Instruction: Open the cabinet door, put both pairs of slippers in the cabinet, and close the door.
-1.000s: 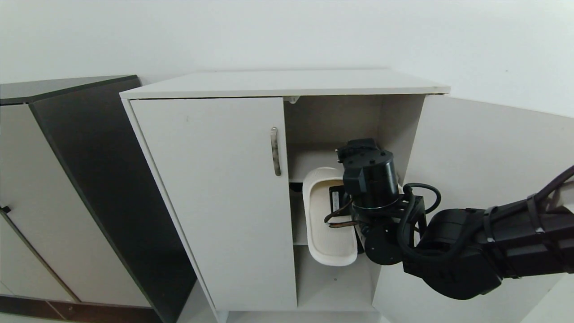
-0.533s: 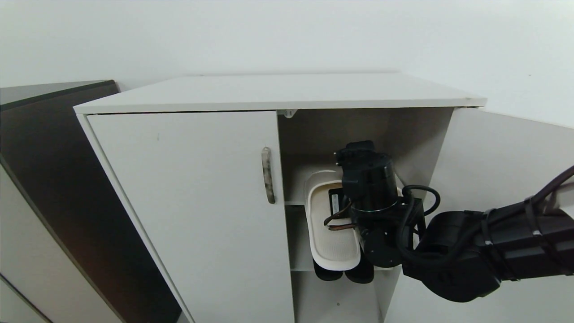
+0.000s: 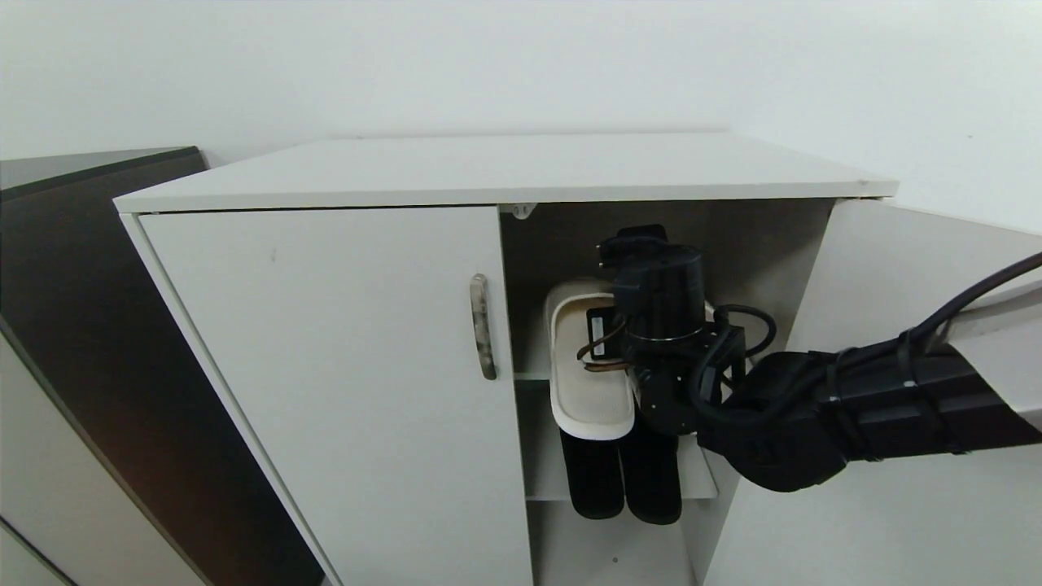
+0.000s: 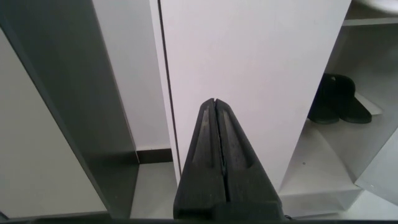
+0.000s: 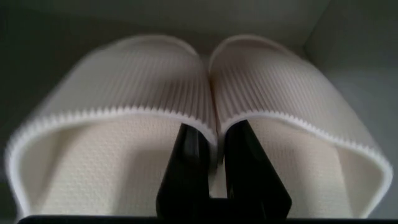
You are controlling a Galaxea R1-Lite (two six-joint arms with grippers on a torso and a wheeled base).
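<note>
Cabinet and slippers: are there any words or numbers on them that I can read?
No text can be read anywhere here.
On the cabinet door: plain, no print.
On the white slippers: ribbed straps, no print.
On the black slippers: no print to be seen.
On the small pale sticker on the right arm: too small to read.
</note>
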